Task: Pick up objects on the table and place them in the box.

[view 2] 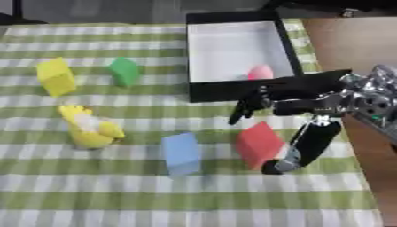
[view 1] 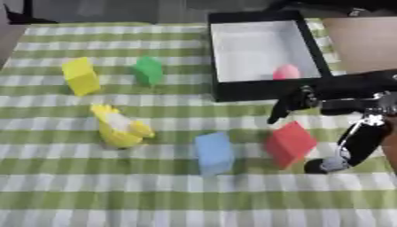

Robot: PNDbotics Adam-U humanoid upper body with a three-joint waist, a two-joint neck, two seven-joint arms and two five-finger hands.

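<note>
Still on the cloth, from left: yellow block (view 1: 80,76), yellow toy (view 1: 119,127), green block (view 1: 147,70), blue block (view 1: 213,153) and red block (view 1: 290,143); only a pink thing (view 1: 286,72) lies in the box (view 1: 219,53) upper right, while the right hand (view 2: 298,119) straddles the red block, fingers spread, not yet closed.

Right hand (view 2: 310,113): mostly black. Fingers (view 2: 250,104) long, thin, black. Thumb (view 2: 310,142) fat, black, with small grey patch behind the tip. Silver metal bits near thumb base. Wrist (view 2: 374,99) grey and silver, round parts, dark holes. Arm beyond wrist black, blurry. Left hand nowhere in sight.
</note>
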